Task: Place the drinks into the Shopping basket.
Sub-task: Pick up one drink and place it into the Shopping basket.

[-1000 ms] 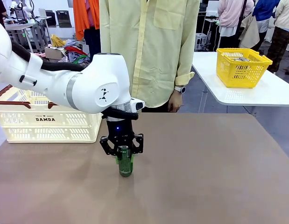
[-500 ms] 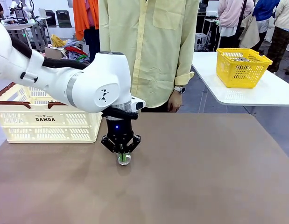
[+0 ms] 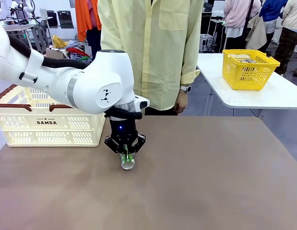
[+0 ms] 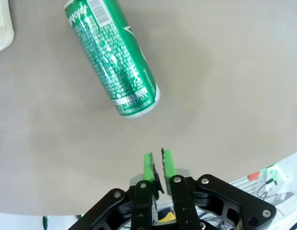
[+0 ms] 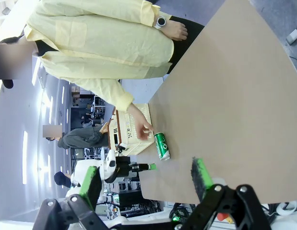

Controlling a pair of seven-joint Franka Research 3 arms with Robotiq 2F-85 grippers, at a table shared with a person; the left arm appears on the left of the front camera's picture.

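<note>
A green drink can (image 4: 113,62) lies on its side on the brown table, silver end toward the camera in the front view (image 3: 127,163). My left gripper (image 4: 158,160) hovers just above it, shut, green pads together with nothing between them; it points down over the can (image 3: 125,154). The right wrist view shows the can (image 5: 162,146) lying near a person's hand (image 5: 144,128). My right gripper (image 5: 144,175) is open and holds nothing. The cream Shopping basket (image 3: 47,125) stands at the table's far left.
A person in a pale yellow shirt (image 3: 153,52) stands at the far table edge, right behind my left arm. A small yellow mesh basket (image 3: 249,69) sits on a separate white table at the back right. The brown table (image 3: 215,177) is bare to the right.
A second ago the can stood upright between my left gripper's open fingers. The fingers have closed without it, and the can has tipped over onto its side.
</note>
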